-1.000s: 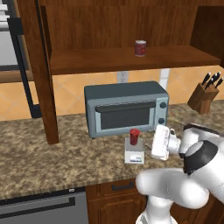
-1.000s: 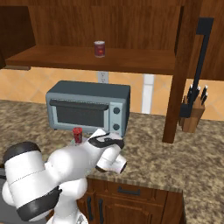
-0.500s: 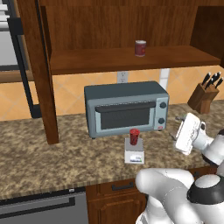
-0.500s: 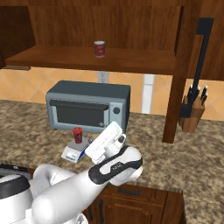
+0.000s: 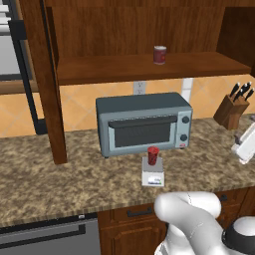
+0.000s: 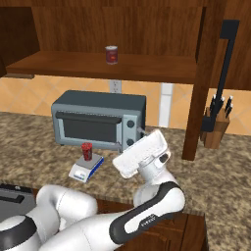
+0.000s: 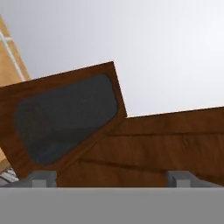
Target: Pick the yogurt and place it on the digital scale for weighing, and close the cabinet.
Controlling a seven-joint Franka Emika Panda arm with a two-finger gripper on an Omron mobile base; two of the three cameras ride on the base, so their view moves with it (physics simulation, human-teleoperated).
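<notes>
Since the earlier frame the gripper (image 7: 109, 177) has swung right and up toward the open cabinet (image 7: 65, 118), fingertips apart, holding nothing. The yogurt (image 5: 153, 155) stands on the digital scale (image 5: 153, 176), before the toaster oven (image 5: 143, 123); a red can (image 5: 159, 54) sits on the shelf.

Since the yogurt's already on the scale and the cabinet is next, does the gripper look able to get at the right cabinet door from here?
Probably yes. The gripper is raised over the counter, holding nothing, and the hand points left, away from the open cabinet door. The door stands open to its right, in front of the knife block, so it must swing further right.
</notes>
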